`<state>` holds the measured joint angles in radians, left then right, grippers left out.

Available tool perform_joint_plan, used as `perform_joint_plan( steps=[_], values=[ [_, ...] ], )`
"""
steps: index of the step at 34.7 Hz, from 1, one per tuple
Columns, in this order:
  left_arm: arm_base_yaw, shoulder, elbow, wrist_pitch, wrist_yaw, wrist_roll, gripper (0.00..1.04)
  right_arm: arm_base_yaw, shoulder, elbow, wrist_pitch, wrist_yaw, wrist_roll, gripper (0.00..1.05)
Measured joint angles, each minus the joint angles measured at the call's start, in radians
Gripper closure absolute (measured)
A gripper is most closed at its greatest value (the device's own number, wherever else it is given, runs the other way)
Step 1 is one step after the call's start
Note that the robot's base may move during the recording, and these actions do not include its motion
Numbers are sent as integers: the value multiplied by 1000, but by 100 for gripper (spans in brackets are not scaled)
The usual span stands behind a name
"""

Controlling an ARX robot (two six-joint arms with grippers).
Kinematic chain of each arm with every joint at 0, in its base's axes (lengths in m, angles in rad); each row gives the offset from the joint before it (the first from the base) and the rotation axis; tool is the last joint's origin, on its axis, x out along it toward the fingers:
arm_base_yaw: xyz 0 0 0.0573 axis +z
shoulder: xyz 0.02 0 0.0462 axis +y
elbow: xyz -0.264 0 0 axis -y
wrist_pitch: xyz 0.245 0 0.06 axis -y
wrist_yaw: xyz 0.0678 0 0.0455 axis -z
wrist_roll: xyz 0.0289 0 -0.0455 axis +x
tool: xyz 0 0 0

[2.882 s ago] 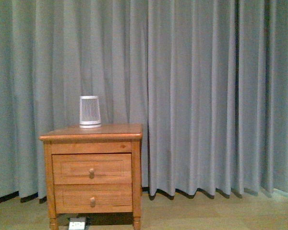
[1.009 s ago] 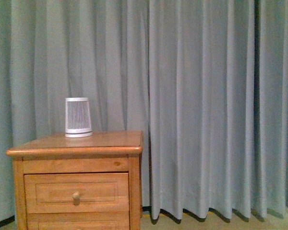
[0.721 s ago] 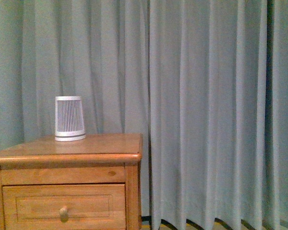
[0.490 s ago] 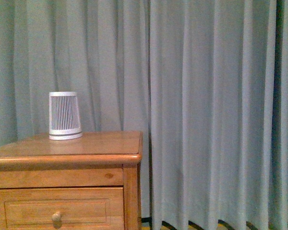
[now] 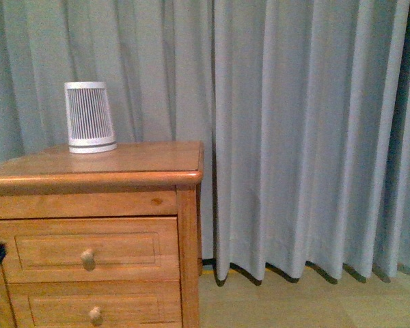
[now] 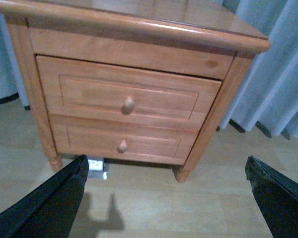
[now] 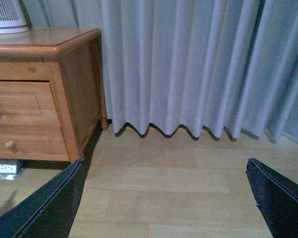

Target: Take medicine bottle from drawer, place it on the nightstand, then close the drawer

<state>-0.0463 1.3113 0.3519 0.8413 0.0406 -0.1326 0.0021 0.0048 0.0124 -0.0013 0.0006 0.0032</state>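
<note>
The orange-brown nightstand [image 5: 123, 158] fills the left of the front view, its upper drawer [image 5: 86, 249] shut, with a round wooden knob [image 5: 87, 258]. The medicine bottle is hidden. In the left wrist view the drawer [image 6: 124, 94] and its knob [image 6: 127, 105] face me, a short way off. My left gripper [image 6: 165, 171] is open over the floor in front of the cabinet, nothing between its fingers [image 6: 64, 193]. My right gripper [image 7: 164, 173] is open too, over bare floor to the right of the nightstand [image 7: 49, 54].
A tapered white-grey ribbed cylinder [image 5: 89, 117] stands on the nightstand's top at the back left. The lower drawer [image 5: 96, 311] is shut. Grey-blue curtains [image 5: 301, 130] hang behind. A white power strip [image 6: 97, 166] lies under the cabinet on the pale wooden floor [image 7: 164, 178].
The front view has closed in on the nightstand and tilted down: the cabinet looks bigger, both drawer fronts and the floor show again. Nothing on the cabinet has moved.
</note>
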Motion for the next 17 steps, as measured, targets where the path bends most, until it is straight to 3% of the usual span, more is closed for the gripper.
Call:
perform_joint_plan(
  steps=[8,17],
  values=[
    [-92,498,326,208,-34,45,7,0,0,0,0,0,0,7],
    [-72,834,614,234,12,116,7,0,0,0,0,0,0,7]
  ],
)
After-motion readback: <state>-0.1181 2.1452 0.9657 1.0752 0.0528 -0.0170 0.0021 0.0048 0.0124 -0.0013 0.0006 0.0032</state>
